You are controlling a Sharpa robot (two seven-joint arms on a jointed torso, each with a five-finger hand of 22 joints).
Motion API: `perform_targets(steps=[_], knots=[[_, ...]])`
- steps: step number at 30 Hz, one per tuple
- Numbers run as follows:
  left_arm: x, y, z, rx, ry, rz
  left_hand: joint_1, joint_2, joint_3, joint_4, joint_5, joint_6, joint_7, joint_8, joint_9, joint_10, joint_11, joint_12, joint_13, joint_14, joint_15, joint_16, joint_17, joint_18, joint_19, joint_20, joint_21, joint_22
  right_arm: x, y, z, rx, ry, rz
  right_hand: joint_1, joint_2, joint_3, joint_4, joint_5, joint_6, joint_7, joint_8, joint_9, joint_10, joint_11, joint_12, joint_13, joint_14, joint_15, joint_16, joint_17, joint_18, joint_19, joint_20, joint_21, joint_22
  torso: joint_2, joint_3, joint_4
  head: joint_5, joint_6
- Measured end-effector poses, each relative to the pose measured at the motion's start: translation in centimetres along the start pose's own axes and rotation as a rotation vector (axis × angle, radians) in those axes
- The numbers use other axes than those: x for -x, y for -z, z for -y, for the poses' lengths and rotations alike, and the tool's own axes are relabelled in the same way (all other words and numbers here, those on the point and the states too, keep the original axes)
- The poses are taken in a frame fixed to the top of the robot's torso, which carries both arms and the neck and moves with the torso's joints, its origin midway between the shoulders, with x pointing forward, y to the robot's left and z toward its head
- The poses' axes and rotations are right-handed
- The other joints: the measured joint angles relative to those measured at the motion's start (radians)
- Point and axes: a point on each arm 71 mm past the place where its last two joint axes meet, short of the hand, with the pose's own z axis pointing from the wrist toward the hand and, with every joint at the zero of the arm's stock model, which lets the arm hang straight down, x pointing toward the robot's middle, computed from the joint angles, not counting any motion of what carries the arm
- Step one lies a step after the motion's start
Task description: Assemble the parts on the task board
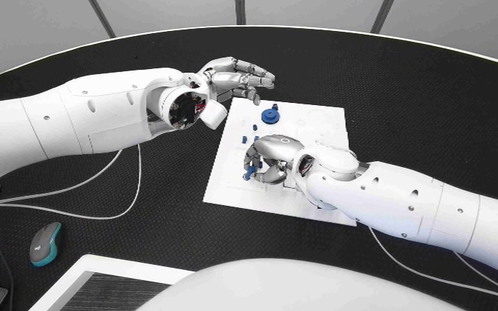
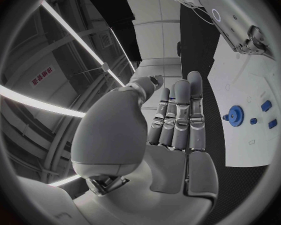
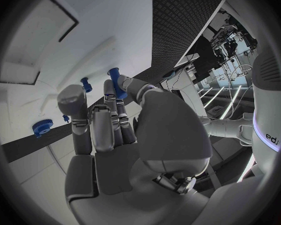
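On the table: a black textured table [image 1: 415,88] carries the white rectangular task board [image 1: 311,120] at its middle.
Right hand: the silver right hand [image 1: 268,158] lies over the board's near half, fingers curled, pinching a small blue flanged peg [image 3: 117,83] between thumb and a finger; in the head view the same blue piece [image 1: 249,174] shows at its fingertips, low over the white plate.
Left hand: the silver left hand [image 1: 237,75] hovers over the board's far left corner, holding nothing, fingers apart and loosely bent; the wrist view shows its fingers [image 2: 181,115] stretched side by side, well off the board.
Blue gear: a round blue toothed wheel with a knob [image 1: 270,114] stands on the board's far half, between the two hands, touching neither.
Other parts: small blue pegs [image 1: 245,138] stand on the board just beside the right hand's fingers.
Off the board: a grey and teal computer mouse [image 1: 44,243] lies near the table's front left edge, with thin white cables [image 1: 93,199] trailing over the black surface.
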Motion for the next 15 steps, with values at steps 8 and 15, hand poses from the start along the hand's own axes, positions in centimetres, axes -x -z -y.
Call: perform_targets(steps=[8,15], knots=[[-0.04,-0.02,0.00,0.001,0.000,-0.001,0.000,0.000,0.000,0.000,0.000,0.000,0.000,0.000,0.000,0.000,0.000,0.000,0.000,0.000,0.000,0.000,-0.002,0.000,0.000,0.000,0.000,-0.001,0.07,-0.12,-0.47,0.013,-0.001,0.025,0.001,0.001,0.000,0.000,0.000,0.000,0.000,0.000,0.000,0.000,0.000,0.000,0.000,0.000,0.000,0.000,0.000,0.000,0.000,0.000,0.000,0.000,0.000,0.0002,-0.0001,-0.001,0.000],[-0.02,-0.02,-0.01,0.002,0.000,-0.001,0.000,0.000,0.000,0.000,0.000,0.000,0.000,0.000,0.000,0.000,0.000,0.000,-0.001,0.000,0.000,0.000,-0.001,0.000,0.000,0.000,0.000,-0.001,0.02,-0.12,-0.71,0.024,-0.003,0.030,0.001,0.001,-0.001,-0.001,-0.001,-0.001,0.000,0.000,0.000,0.000,0.000,0.000,0.000,0.000,0.000,0.000,0.000,0.000,0.000,0.000,0.000,0.001,0.000,-0.0002,0.0002,-0.001,0.000]])
